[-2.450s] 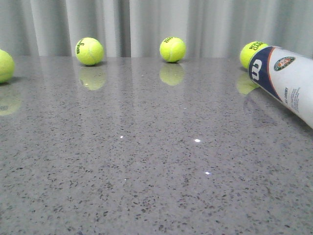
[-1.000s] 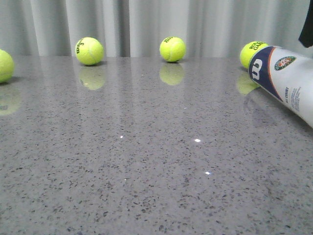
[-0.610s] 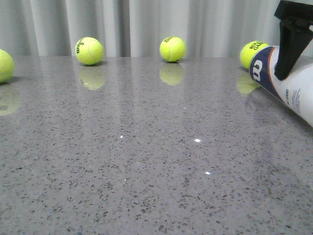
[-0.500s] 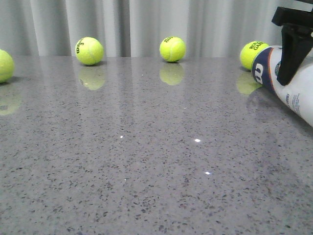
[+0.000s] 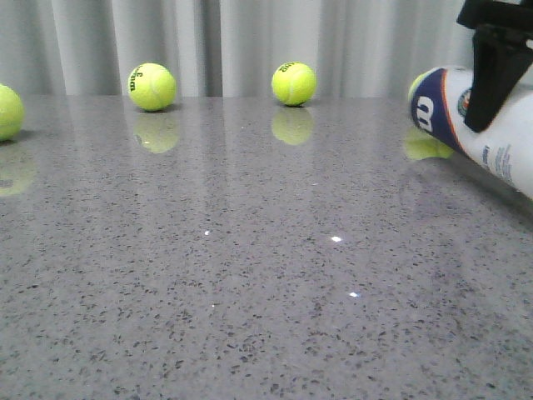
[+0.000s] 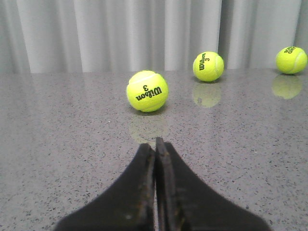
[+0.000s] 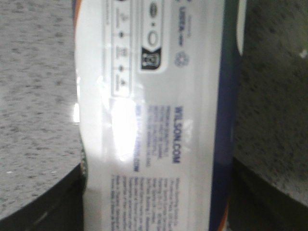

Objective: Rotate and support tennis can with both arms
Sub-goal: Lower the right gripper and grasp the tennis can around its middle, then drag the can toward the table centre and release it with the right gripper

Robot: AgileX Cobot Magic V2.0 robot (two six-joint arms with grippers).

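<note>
Tennis can (image 5: 491, 125) is now clamped by the right hand (image 5: 491, 71), its navy end raised off the bench (image 5: 250, 275); the left hand (image 6: 155, 159) is pressed together, support pending.

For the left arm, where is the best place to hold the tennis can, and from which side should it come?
The navy end of the tennis can looks best, approached from the robot's left across the table. That end points leftward and is free; the right gripper already straddles the white body. The left gripper is shut, so it must open first.

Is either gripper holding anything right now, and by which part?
The right gripper clasps the tennis can across its white body, behind the navy end. The left gripper holds nothing.
</note>
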